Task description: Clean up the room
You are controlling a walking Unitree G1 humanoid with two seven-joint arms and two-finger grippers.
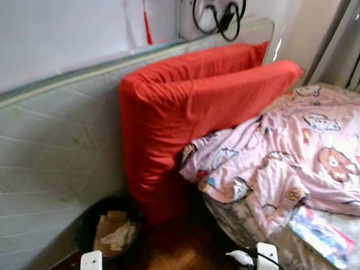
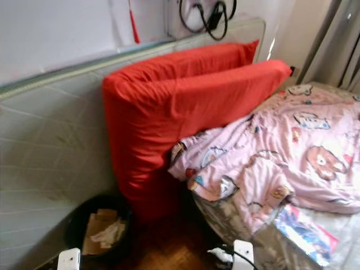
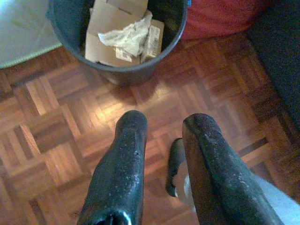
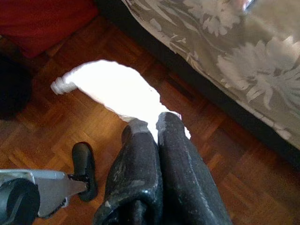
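A black waste bin [image 1: 85,223] stands on the parquet floor between the leaning mattress and the red cushion. It holds cardboard pieces [image 3: 104,33] and crumpled paper [image 3: 129,37]. My left gripper [image 3: 166,124] hangs open above the floor just short of the bin [image 3: 123,70], with nothing between its fingers. My right gripper [image 4: 153,124] is shut on a crumpled white piece of paper or plastic [image 4: 110,86], held above the floor beside the bed's edge. The same white piece [image 1: 241,257] appears at the bottom of the left eye view.
One large folded red cushion leans on a pale mattress [image 1: 50,146] standing against the wall. A pink patterned blanket [image 1: 292,152] lies rumpled on the bed [image 4: 225,65], with a colourful booklet [image 1: 322,234] near its corner. Cables [image 1: 220,17] hang on the wall.
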